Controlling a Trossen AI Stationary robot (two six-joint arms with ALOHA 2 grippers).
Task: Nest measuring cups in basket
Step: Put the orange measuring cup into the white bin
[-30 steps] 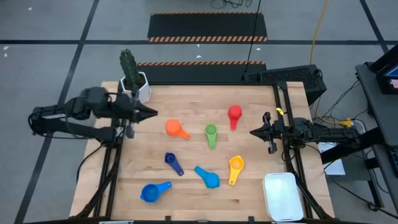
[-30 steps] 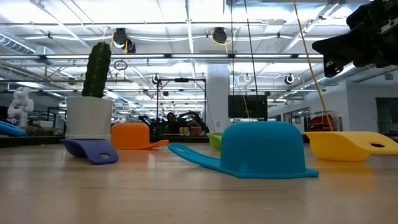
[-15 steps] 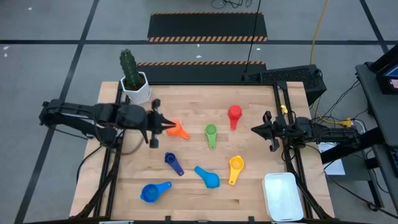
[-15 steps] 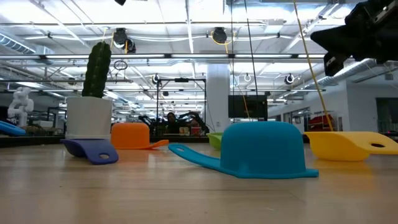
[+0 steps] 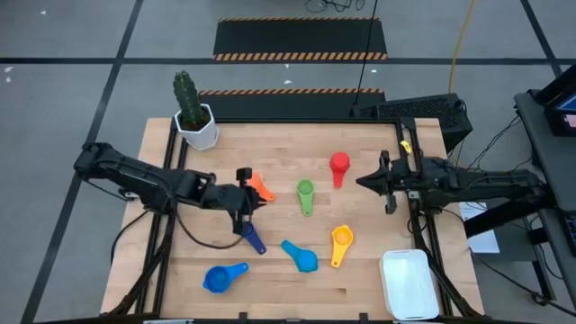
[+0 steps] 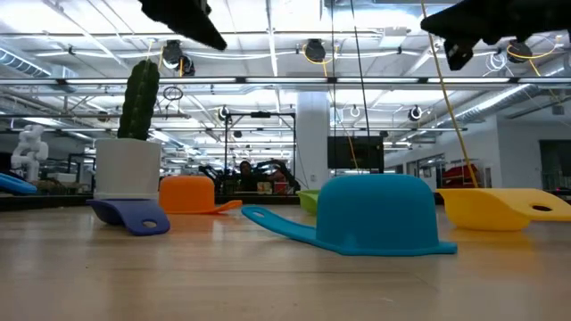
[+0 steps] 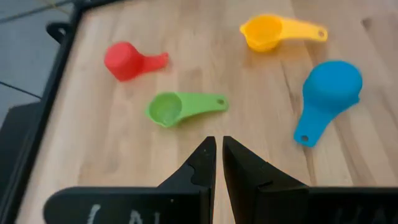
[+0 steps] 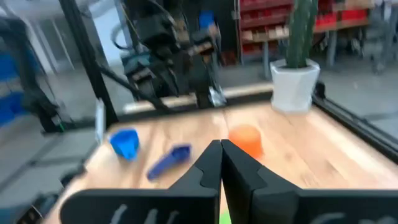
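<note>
Seven measuring cups lie apart on the wooden table: orange (image 5: 262, 186), green (image 5: 306, 193), red (image 5: 339, 166), yellow (image 5: 341, 240), dark blue (image 5: 252, 237), teal blue (image 5: 301, 256) mouth down, and lighter blue (image 5: 222, 277). The white basket (image 5: 409, 283) sits at the near right corner and holds nothing. My left gripper (image 5: 261, 200) is shut and hangs above the table over the orange cup's near side, touching nothing; its wrist view (image 7: 218, 149) looks toward the green cup (image 7: 169, 111). My right gripper (image 5: 362, 183) is shut and raised, right of the red cup.
A white hexagonal pot with a cactus (image 5: 196, 126) stands at the far left corner. Black frame rails run along the table's left and right sides. Bare wood lies between the yellow cup and the basket.
My left gripper has swung from beside the cactus pot toward the table's right and near edges, ending above the orange cup's near side. My right gripper has risen a little and shifted slightly left. No cup has moved.
</note>
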